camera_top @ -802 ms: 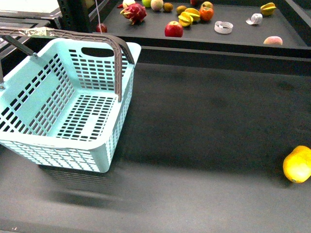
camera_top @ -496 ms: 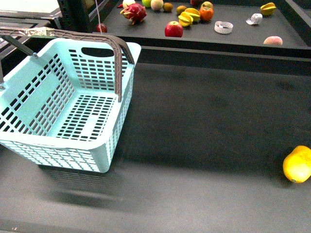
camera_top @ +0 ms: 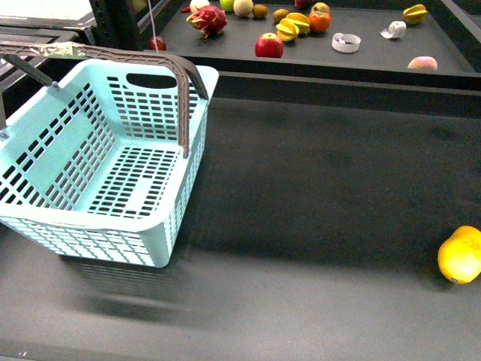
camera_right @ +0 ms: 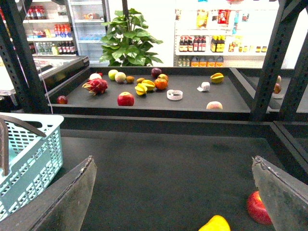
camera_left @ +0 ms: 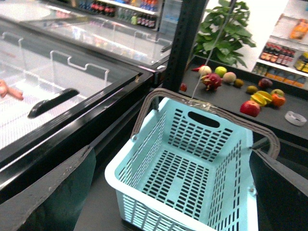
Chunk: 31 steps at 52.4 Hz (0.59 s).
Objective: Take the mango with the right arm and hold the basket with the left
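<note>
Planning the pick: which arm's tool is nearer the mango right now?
Right. The right tool, open, has the mango close in its wrist view; the left tool, open, is held back short of the basket, which stands across the table from the mango.

Dark matte tabletop point(camera_top: 316, 195) recorded, bounded at the rear by a raised ledge point(camera_top: 338, 79). Pale turquoise slotted basket point(camera_top: 75, 237) noted on its left part, with a shadow cast on the tabletop below the near wall. Mango point(camera_top: 460, 256) noted at the far right edge, well apart from the basket. In the right wrist view, a red round fruit point(camera_right: 259, 208) is seen near the mango.
</note>
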Motion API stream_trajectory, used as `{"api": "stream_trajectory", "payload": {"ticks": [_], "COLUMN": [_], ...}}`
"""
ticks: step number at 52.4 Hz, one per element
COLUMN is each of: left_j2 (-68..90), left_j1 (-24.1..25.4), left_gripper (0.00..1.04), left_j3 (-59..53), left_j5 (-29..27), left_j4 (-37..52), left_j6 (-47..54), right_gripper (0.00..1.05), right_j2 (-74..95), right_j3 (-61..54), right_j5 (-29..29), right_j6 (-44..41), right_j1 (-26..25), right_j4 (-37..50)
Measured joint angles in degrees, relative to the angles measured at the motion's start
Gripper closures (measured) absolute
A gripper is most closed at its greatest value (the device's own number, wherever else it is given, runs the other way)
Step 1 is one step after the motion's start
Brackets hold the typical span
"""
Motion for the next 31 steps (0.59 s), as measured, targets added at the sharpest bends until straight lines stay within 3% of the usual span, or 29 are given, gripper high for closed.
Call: {"api": "stream_trajectory", "payload": {"ticks": [3,12,19,31], "left_j2": [8.87,36.59,55.65,71.82], "left_j1": [-0.31,0.81,2.86,4.44], "left_gripper": [0.06,0.06,0.06,0.06], "left_j3": [0.20,6.93,15.39,26.27], "left_j5": [-1.81,0.59,4.59,7.48], "left_j4": [6.45,24.26,27.41,26.36], "left_j6": [-2.40,-10.60,-20.26,-31.06], "right_gripper": [0.08,0.08,0.08,0.08], "right_j2": [0.00,0.00,0.00,0.00], "right_j3": [0.00,0.00,0.02,0.00], "right_j5": [0.00,0.00,0.00,0.00], "right_j6": [0.00,0.00,-0.02,-0.02], "right_j1": [0.00,0.00,0.00,0.00], "right_j4": [0.00,0.00,0.00,0.00]}}
